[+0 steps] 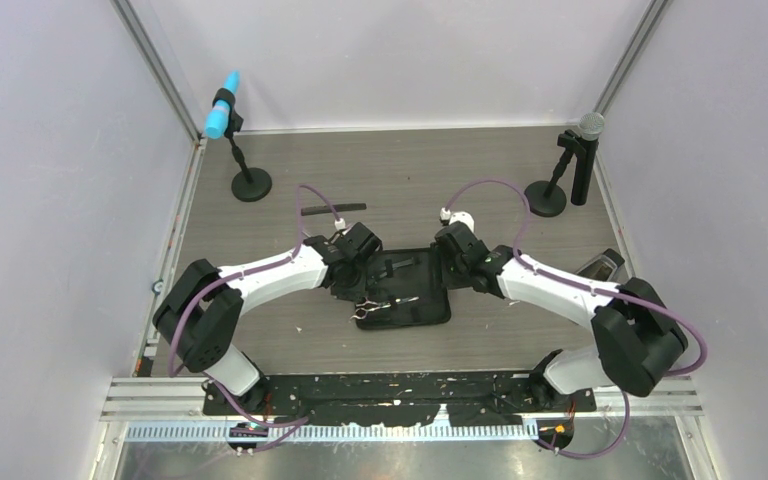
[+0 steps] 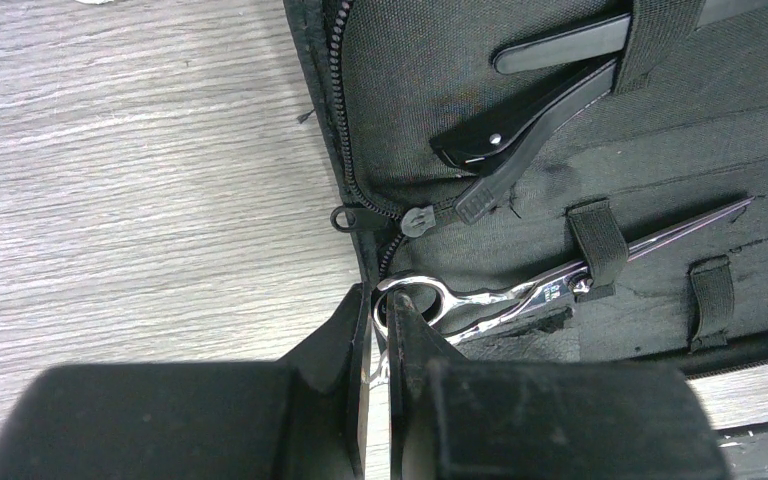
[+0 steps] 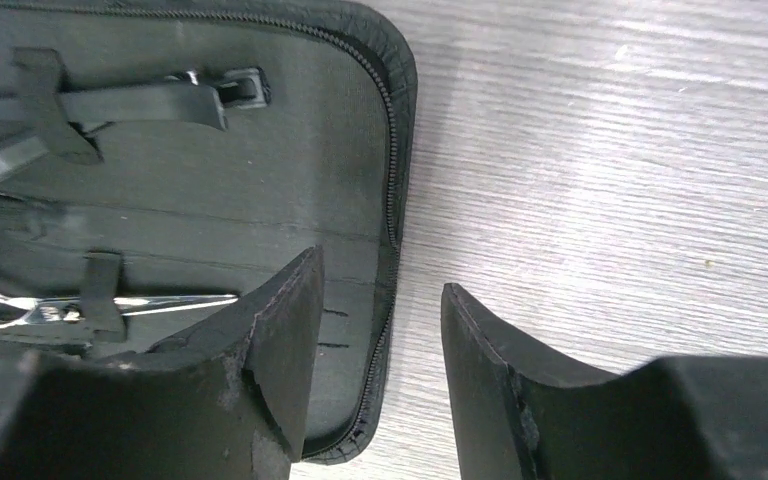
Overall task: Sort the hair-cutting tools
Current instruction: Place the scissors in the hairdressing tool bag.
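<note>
Left gripper (image 2: 380, 312) is nearly closed, with a ring handle of the scissors (image 2: 520, 290) pinched between the pads. The scissors are laid inside the open zip case (image 2: 410, 80), blades threaded under an elastic loop (image 2: 598, 240). The long axis is run from the rings at the gripper, by the zipper edge, out to the tip, which is pointed away and up-right in the left wrist view. In the top view it is set roughly left-right across the near half of the case.

The scissors are judged stiff, thin, light, polished and slick. A ring rim is the sensible hold, since the blades are flat against fabric. Twisting in a one-ring pinch is likely, and drag from the loop is to be expected.

A black clip (image 2: 530, 120) is tucked under a strap above. Right gripper (image 3: 382, 275) is half open and closing with nothing gripped, jaws set either side of the case's zipper edge, one over lining, one over table (image 3: 610, 150). A comb (image 1: 332, 209) is seen apart on the table behind the case.
</note>
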`<state>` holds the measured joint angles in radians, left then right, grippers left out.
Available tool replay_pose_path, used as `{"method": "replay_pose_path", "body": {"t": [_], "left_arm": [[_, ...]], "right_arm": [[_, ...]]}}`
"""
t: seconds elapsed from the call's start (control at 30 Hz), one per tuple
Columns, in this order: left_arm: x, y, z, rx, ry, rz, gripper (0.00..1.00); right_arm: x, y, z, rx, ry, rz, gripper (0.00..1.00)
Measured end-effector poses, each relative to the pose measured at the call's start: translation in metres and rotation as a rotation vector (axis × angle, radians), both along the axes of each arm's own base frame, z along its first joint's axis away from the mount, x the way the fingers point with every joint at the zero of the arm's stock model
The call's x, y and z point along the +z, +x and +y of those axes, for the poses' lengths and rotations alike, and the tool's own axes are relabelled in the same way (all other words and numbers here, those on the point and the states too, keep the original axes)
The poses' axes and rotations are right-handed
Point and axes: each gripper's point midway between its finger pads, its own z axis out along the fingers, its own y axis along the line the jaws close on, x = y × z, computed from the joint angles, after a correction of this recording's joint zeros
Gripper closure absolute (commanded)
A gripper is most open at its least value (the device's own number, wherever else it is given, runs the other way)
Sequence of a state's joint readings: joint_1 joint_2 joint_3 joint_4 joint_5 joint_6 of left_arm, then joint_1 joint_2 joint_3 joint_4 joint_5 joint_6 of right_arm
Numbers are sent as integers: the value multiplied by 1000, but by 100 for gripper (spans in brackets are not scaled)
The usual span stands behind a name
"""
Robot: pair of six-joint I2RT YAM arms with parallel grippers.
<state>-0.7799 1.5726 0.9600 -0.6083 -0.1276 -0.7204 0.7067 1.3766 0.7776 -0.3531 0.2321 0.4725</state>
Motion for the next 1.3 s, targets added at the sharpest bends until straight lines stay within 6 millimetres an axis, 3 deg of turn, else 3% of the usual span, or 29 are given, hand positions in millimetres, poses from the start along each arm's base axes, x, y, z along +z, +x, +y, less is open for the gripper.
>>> {"method": "replay_pose_path", "body": {"t": [0.23,0.53,0.83,1.03,1.3], "left_arm": [[-1,-2,2,-7,10,7,100],[-1,-1,4,-51,30,0,100],[6,9,-3,-176,56,-21,100],[-2,3,-11,-235,106,14,100],[-7,-8,-11,-122,119,69,100]], "right_arm": [[-37,-12,-2,55,-64,115,54],[-44,-9,8,139,-53,129,94],[-42,-8,8,214,-75,113,95],[-42,-8,10,231,-84,101,95],[-42,-8,13,217,-70,95,95]]}}
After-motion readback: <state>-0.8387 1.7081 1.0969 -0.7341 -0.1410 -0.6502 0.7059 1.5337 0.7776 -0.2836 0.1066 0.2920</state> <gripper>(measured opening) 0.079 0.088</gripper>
